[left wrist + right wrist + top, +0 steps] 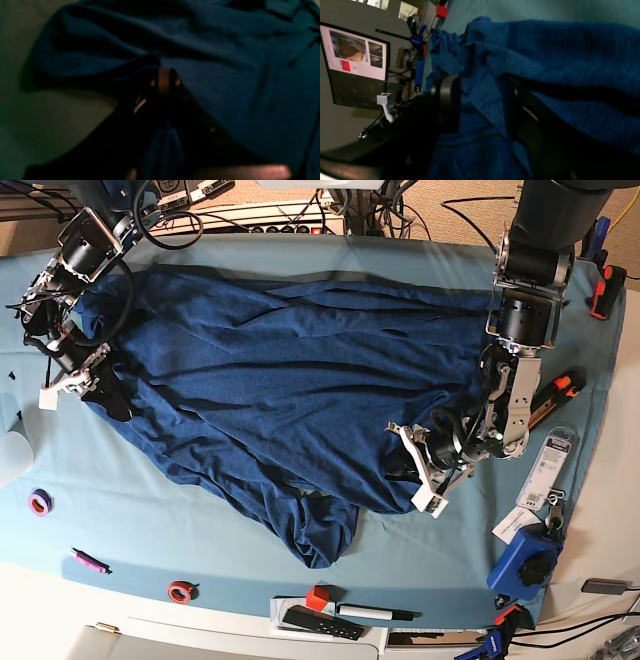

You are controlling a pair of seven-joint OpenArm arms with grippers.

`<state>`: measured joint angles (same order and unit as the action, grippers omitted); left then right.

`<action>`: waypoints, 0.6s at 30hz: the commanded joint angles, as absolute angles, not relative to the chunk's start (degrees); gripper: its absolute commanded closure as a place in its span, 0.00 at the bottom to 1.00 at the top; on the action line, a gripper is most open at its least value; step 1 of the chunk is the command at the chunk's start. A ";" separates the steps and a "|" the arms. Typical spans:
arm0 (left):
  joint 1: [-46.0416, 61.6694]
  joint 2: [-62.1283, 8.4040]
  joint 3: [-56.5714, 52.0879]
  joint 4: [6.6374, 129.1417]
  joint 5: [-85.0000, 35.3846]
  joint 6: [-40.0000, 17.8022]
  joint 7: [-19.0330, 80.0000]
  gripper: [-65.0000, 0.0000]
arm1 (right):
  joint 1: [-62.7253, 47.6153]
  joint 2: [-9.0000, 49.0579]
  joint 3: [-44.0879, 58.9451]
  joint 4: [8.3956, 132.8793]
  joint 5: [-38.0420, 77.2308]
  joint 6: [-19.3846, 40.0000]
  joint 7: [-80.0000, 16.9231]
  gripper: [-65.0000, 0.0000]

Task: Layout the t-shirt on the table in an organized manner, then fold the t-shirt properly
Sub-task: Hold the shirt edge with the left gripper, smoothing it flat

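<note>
Across the table (200, 520), the t-shirt (270, 370) is sprawling rumpled through mid-frame, and you are pinching its edge with the left gripper (405, 465) while the right gripper (100, 395), jaws wide, is straddling another edge, presumably for spreading.

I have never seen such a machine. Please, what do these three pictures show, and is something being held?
It is a robot with two arms. One picture looks down from above; two come from cameras on the wrists. A dark blue t-shirt lies crumpled on a table with a teal cover. The left hand has pinched shut on the shirt's edge. The right hand sits at the opposite edge with shirt cloth between its parted fingers; whether it grips is unclear. Small tools and tape rolls lie near the edges.
</note>
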<state>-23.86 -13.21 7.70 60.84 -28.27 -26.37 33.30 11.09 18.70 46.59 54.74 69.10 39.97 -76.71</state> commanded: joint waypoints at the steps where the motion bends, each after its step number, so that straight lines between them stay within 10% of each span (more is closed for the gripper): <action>1: -25.71 -13.85 7.38 61.63 -28.47 -24.95 31.51 1.00 | 11.90 19.68 46.70 55.48 70.46 40.00 -76.51 0.58; 18: -26.72 -15.77 7.35 61.63 -18.81 -15.79 28.88 1.00 | 11.90 19.66 46.70 55.48 70.48 40.00 -76.49 0.58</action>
<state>-24.73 -15.40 7.70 60.84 -18.57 -15.79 30.63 11.09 18.70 46.59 54.74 69.10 39.97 -76.69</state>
